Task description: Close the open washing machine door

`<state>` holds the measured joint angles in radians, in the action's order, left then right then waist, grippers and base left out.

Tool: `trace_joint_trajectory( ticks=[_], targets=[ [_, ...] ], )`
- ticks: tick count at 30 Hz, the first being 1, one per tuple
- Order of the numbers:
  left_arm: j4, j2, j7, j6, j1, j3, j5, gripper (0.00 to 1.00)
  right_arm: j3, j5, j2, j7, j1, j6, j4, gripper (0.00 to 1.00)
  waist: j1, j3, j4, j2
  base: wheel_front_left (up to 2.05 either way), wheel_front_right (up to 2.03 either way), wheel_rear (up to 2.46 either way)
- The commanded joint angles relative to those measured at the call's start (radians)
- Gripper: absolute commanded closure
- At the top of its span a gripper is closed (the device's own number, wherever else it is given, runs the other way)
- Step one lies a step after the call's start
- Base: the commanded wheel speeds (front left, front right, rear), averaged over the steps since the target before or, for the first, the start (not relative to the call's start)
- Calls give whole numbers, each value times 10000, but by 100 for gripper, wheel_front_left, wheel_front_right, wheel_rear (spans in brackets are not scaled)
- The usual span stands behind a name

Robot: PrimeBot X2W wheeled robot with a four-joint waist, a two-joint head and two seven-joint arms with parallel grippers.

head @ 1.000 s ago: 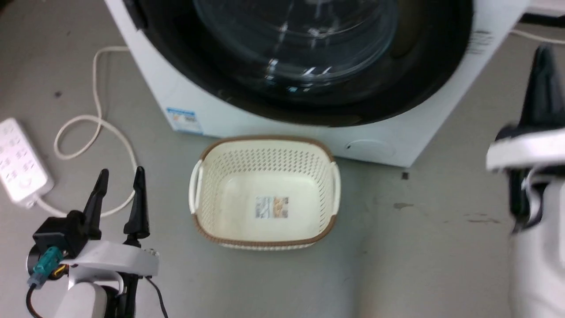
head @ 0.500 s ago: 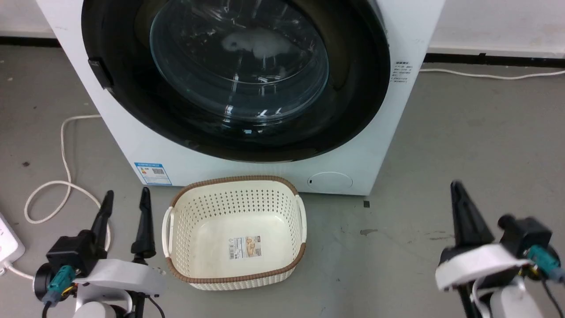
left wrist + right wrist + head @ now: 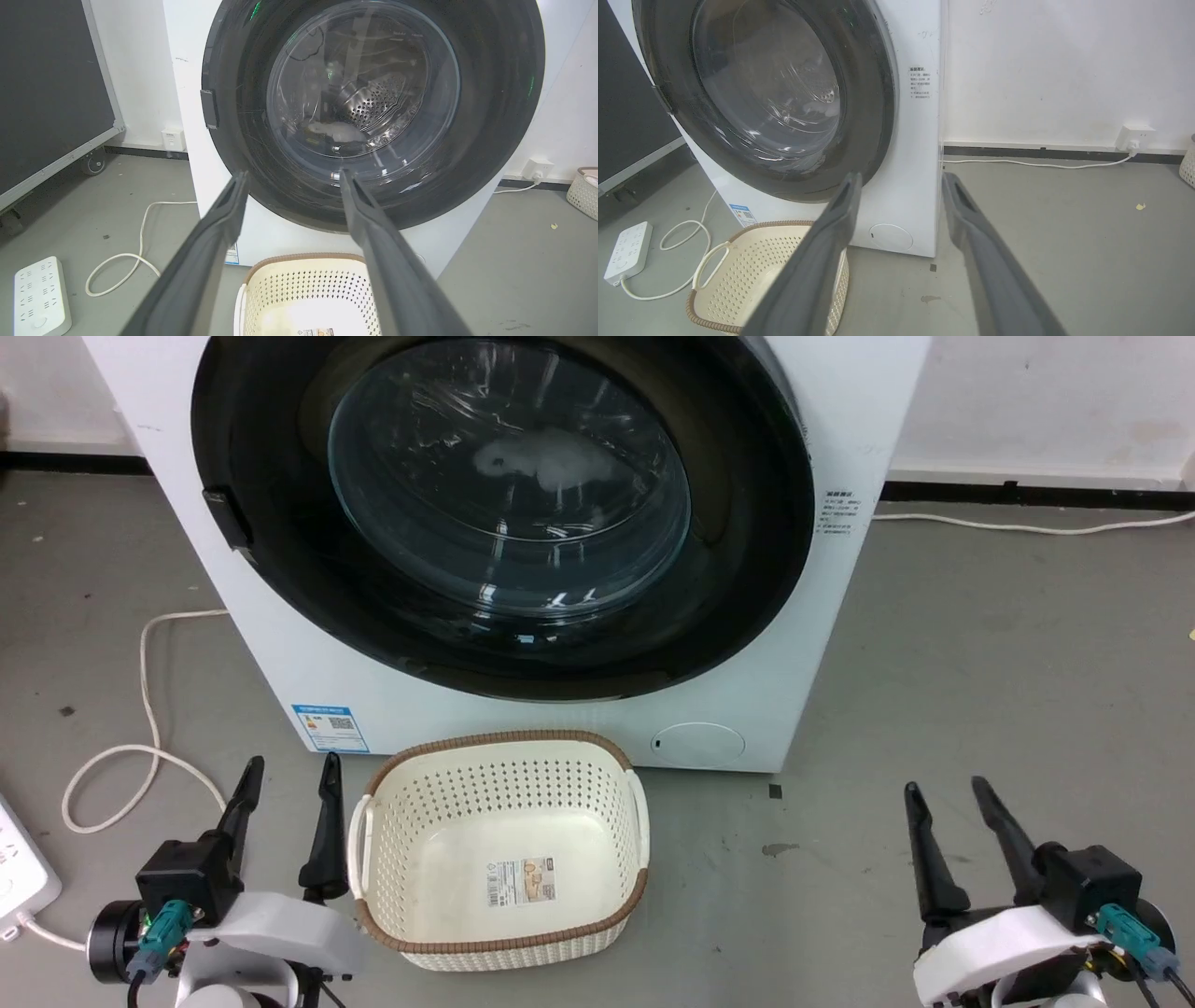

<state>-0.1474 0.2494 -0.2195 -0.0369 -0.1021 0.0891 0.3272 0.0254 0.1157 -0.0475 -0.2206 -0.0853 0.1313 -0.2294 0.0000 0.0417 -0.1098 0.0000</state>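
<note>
The washing machine (image 3: 840, 616) is a white box with a blue sticker (image 3: 329, 728) low on its front. Its round black-rimmed door (image 3: 509, 476) lies flat against the front, and a pale cloth and the steel drum show through the glass bowl. Both grippers sit low near the floor, well short of the door. My left gripper (image 3: 291, 761) is open and empty, left of the basket. My right gripper (image 3: 945, 786) is open and empty at the lower right. The door (image 3: 364, 93) rises beyond the left gripper (image 3: 293, 172); the door (image 3: 766, 93) stands left of the right gripper (image 3: 901, 175).
A cream perforated basket (image 3: 495, 739) stands empty on the grey floor just before the machine. A white power strip (image 3: 39, 298) and its looped cable (image 3: 145, 709) lie at the left. A black wheeled case (image 3: 51, 93) stands left; a wall socket (image 3: 1134, 135) is at the right.
The head camera has tilted up, bringing more of the machine into view. My right gripper has come down from the right edge to the lower right, open. The door stays flat against the front.
</note>
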Motion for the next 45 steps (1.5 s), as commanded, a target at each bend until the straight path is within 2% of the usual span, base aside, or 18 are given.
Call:
trace_joint_trajectory(
  ticks=[1,23,24,45],
  targets=[
    [-11,30,44,-64,98,33,-39,0,0,32,-27,24,153,-6,52,0,0,-28,14,0,0,0,0],
    [-58,85,602,-138,52,130,348,0,9,331,-27,-195,251,-6,22,0,0,-71,85,0,0,0,0],
    [-44,48,610,-132,26,140,318,100,17,263,0,-111,151,0,21,100,1,-70,85,0,0,0,0],
    [159,-231,822,-64,157,2,-160,100,-19,73,-2,207,244,-1,327,100,1,-115,222,0,0,0,0]
  ],
)
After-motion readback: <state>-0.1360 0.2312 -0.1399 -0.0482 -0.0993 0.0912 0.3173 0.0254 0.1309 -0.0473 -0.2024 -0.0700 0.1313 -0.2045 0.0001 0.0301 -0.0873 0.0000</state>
